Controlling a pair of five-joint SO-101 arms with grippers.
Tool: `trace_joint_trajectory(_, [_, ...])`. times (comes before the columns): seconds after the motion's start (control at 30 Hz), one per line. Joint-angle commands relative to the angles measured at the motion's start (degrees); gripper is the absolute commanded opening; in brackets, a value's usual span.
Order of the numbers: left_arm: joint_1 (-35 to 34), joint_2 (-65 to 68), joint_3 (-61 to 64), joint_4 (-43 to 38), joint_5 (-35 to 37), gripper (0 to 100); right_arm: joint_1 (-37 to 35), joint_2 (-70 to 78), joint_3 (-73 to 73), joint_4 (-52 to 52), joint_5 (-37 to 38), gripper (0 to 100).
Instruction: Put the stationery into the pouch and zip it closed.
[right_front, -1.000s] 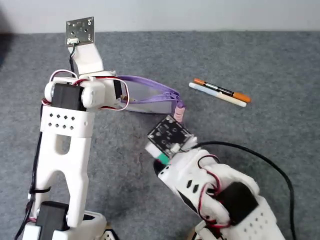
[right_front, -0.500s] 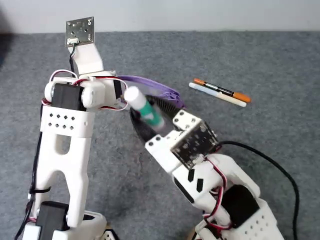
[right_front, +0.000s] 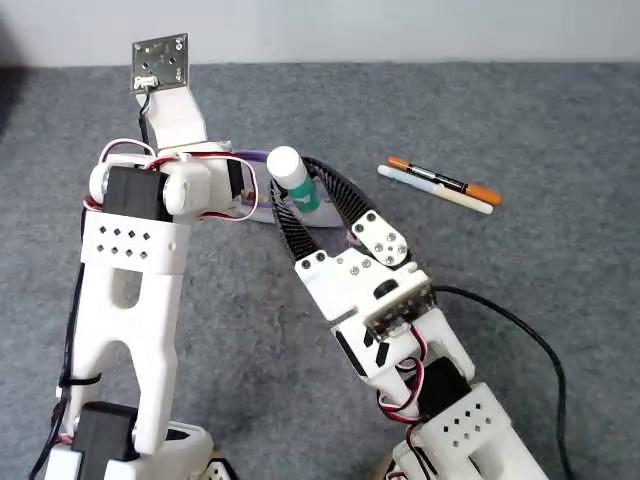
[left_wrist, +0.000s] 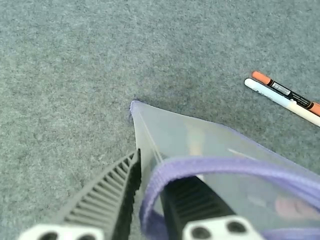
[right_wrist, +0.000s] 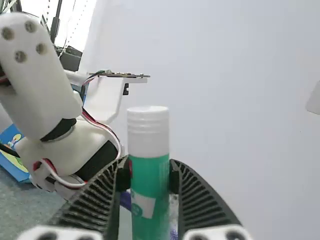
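Grey felt (right_front: 560, 130) met a white wall (right_front: 400, 30) from above, where the right gripper (right_front: 300, 205) clamped a glue stick (right_front: 290, 178) over the pouch (right_front: 250, 157). The left wrist showed the left gripper (left_wrist: 150, 172) pinching the pouch (left_wrist: 215, 145) rim over felt (left_wrist: 75, 60). The right wrist showed the glue stick (right_wrist: 147, 145) clamped against the white wall (right_wrist: 240, 100).

The glue stick (right_front: 288, 170) sits in your right gripper (right_front: 292, 192), seemingly just above the pouch (left_wrist: 220, 150), whose edge lies between the jaws of your left gripper (left_wrist: 150, 172). Two pens (right_front: 438, 184) lie side by side on the table (right_front: 560, 120), farther right.
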Motion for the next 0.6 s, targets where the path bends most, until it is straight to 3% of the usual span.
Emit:
trace_joint_trajectory(0.0, [-0.3, -0.3, -0.7, -0.1, 0.7, 3, 0.7, 0.7, -0.5, -3.3, -3.3, 0.8])
trace_joint_trajectory(0.57, [-0.4, -0.3, -0.6, 0.0, 0.7, 3, 2.9, 21.7, -15.2, -3.4, -12.1, 0.8])
